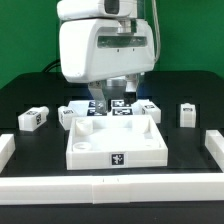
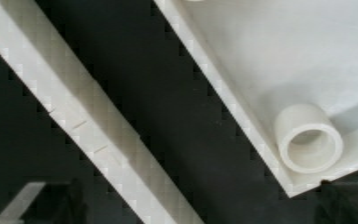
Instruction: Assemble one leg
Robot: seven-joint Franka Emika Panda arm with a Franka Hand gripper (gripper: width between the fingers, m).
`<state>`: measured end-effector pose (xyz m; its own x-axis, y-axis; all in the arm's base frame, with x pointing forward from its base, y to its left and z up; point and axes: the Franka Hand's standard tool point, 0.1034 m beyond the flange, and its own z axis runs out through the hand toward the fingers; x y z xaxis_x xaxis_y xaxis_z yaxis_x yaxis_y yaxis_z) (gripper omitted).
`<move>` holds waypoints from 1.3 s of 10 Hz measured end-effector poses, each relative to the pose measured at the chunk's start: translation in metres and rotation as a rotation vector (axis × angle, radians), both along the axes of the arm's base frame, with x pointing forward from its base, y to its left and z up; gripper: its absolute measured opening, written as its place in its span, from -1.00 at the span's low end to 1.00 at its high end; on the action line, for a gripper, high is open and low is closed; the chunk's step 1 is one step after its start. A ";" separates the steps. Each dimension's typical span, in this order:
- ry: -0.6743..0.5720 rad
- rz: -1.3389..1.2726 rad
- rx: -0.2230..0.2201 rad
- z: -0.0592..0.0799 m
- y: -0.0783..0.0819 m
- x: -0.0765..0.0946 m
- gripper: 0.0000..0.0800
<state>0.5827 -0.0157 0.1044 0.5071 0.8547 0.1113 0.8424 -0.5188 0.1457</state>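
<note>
Nearest the camera, a long white bar (image 1: 110, 186) lies on the table (image 1: 25, 100). From the exterior view's left: a loose leg (image 1: 32, 119), a second leg (image 1: 65, 115), the square panel (image 1: 115, 142), the gripper (image 1: 113, 102) spread wide and empty above its near edge, a third leg (image 1: 186, 113). No leg appears fitted; the whole task remains.

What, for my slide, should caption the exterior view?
Open gripper poised above the white panel's near edge, small legs scattered on the black table.
</note>
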 end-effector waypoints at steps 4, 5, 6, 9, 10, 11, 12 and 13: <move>0.002 0.000 -0.001 -0.001 0.000 -0.001 0.63; 0.002 0.000 -0.001 -0.001 0.000 -0.001 0.63; 0.002 0.000 -0.001 -0.001 0.000 -0.001 0.63; 0.002 0.000 -0.001 -0.001 0.000 -0.001 0.63; 0.002 0.000 -0.001 -0.001 0.000 -0.001 0.63; 0.002 0.000 -0.001 -0.001 0.000 -0.001 0.63; 0.003 0.000 -0.001 -0.001 0.000 -0.001 0.63; 0.003 0.000 -0.001 -0.001 0.000 -0.001 0.63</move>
